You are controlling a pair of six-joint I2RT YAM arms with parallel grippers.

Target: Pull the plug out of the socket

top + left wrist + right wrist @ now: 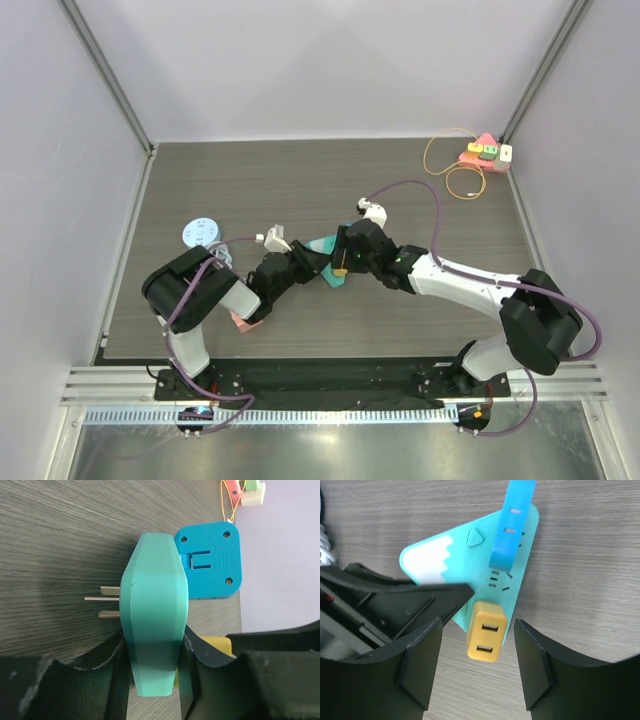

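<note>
The teal socket [470, 560] is sitting mid-way across the table [250, 180], clamped in the left gripper [152, 672], with a yellow plug [486, 637] and a blue plug [512, 525] sticking out of it. From overhead it's mostly hidden under the two grippers. The right gripper [478, 652] is hovering low, jaws apart either side of the yellow plug, seemingly not touching.

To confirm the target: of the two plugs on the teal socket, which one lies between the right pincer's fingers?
The yellow plug, with two USB slots, untouched between the open fingers. The blue plug sits farther along the teal socket, beyond them.
</note>
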